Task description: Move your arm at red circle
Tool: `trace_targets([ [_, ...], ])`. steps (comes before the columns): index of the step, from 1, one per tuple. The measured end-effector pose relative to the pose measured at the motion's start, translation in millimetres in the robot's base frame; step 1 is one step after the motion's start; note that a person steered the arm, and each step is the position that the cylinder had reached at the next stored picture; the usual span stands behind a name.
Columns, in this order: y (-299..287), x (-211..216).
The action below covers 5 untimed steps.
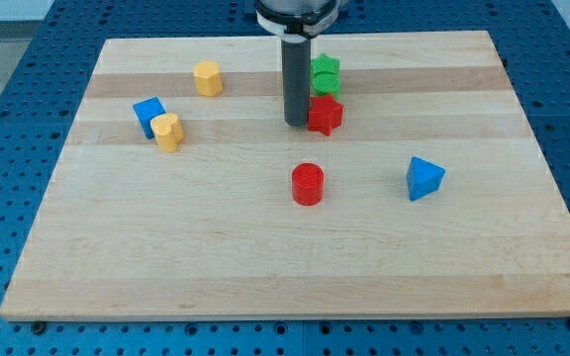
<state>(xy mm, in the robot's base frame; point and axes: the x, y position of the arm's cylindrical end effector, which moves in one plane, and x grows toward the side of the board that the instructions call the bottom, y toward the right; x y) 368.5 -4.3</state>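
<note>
The red circle block (307,184) stands near the middle of the wooden board (265,267). My tip (296,123) rests on the board above it in the view, a short gap away. The tip sits just left of a red star block (326,115), close to touching it. The rod (296,79) rises straight up from the tip to the view's top.
Two green blocks (326,74) sit one behind the other, behind the red star. A yellow hexagon block (207,77) is at upper left. A blue block (148,115) and a yellow heart block (168,131) touch at the left. A blue triangle block (424,178) lies at the right.
</note>
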Motion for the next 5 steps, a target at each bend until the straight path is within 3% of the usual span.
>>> trace_targets([
  [5, -46, 125],
])
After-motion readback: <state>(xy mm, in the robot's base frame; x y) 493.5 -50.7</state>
